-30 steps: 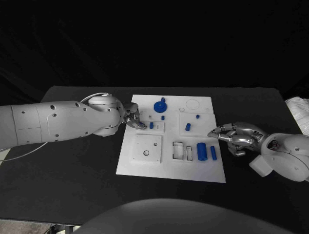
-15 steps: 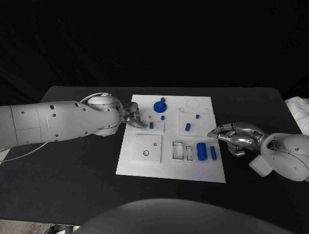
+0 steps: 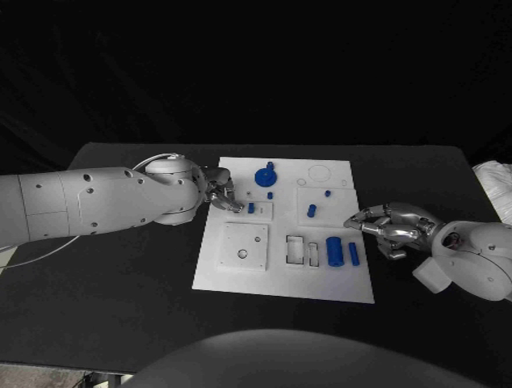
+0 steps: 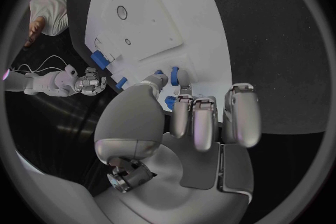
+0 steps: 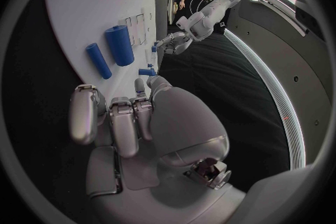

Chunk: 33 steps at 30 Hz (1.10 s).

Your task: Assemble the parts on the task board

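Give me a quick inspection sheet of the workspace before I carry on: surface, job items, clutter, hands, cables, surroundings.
Surface: black table, white task board in its middle.
Job's things: blue gear-like part at the board's far end; thick blue cylinder and thin blue rod lying side by side near the right hand; small blue pegs mid-board.
Clutter: nothing seen.
Hands: left hand at the board's left edge, fingertips by a small blue part; whether it holds it, cannot tell. Right hand off the board's right edge, fingers curled, holding nothing.
Cables: white cable under the left arm.
Surroundings: white cloth-like bundle at the table's right.
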Available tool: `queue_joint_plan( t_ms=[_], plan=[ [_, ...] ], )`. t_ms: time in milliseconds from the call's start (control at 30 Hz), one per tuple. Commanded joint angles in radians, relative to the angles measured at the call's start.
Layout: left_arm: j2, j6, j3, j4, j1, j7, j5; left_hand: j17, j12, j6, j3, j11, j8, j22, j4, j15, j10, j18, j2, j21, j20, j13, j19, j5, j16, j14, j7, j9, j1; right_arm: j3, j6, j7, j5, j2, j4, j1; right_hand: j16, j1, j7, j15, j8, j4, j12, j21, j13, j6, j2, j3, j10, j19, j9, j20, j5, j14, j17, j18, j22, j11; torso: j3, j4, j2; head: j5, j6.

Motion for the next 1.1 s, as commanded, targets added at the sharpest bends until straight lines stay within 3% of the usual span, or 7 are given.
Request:
queue_joint_plan(
  t_ms=[33,367,600,1100],
  plan=[
    [0.002,-0.016,0.0,0.001,0.0,0.02,0.004,0.263,0.007,-0.001,0.009,-0.005,0.006,0.214,0.0,-0.007,0.007,0.006,-0.012,0.006,-0.007,0.153,0.042,0.016,0.002,0.105,-0.007,0.003,-0.001,0.0,0.019,-0.001,-0.007,0.001,0.0,-0.001,0.003,0.001,0.003,-0.007,0.003,0.0,-0.004,-0.005,0.059,-0.006,-0.005,0.007,0.166,-0.009,0.001,-0.001,0.007,0.104,0.263,0.005,0.176,-0.054,0.0,-0.0004,0.0,0.002,0.0],
    [0.003,-0.016,0.0,0.0,0.0,0.023,0.005,0.263,0.008,0.0,0.031,-0.008,0.014,0.215,0.0,-0.009,0.008,0.005,-0.026,0.007,-0.009,0.155,0.043,0.067,0.002,0.105,-0.009,0.01,0.0,0.0,0.021,-0.004,-0.007,0.001,0.0,-0.001,0.003,0.001,0.003,-0.007,0.003,0.0,-0.004,-0.005,0.059,-0.006,-0.005,0.007,0.166,-0.009,0.001,-0.001,0.007,0.104,0.263,0.005,0.176,-0.054,0.0,0.0,0.0,0.003,0.0],
    [0.002,-0.016,0.0,0.002,0.0,0.023,0.005,0.263,0.008,-0.001,0.037,-0.008,0.015,0.215,0.001,-0.009,0.008,0.005,-0.029,0.007,-0.01,0.154,0.043,0.082,0.002,0.105,-0.009,0.012,-0.004,0.0,0.022,-0.005,-0.007,0.001,-0.001,-0.001,0.003,0.0,0.003,-0.006,0.004,-0.002,-0.004,-0.006,0.059,-0.006,-0.007,0.013,0.166,-0.01,0.001,-0.001,0.007,0.104,0.263,0.005,0.176,-0.054,-0.0001,-0.0005,0.001,0.003,0.0],
    [-0.006,-0.034,0.0,0.013,0.0,0.027,0.005,0.263,0.016,0.007,0.088,-0.016,0.043,0.216,-0.003,-0.016,0.017,0.005,-0.056,0.012,-0.016,0.163,0.045,0.178,0.002,0.105,-0.019,0.034,0.035,0.0,0.021,-0.005,-0.007,0.0,-0.001,-0.001,0.003,-0.002,0.004,-0.006,0.004,-0.003,-0.004,-0.008,0.059,-0.006,-0.007,0.018,0.166,-0.012,0.001,-0.001,0.007,0.104,0.263,0.006,0.175,-0.053,0.0,-0.0001,0.0,0.004,0.0]
  ],
)
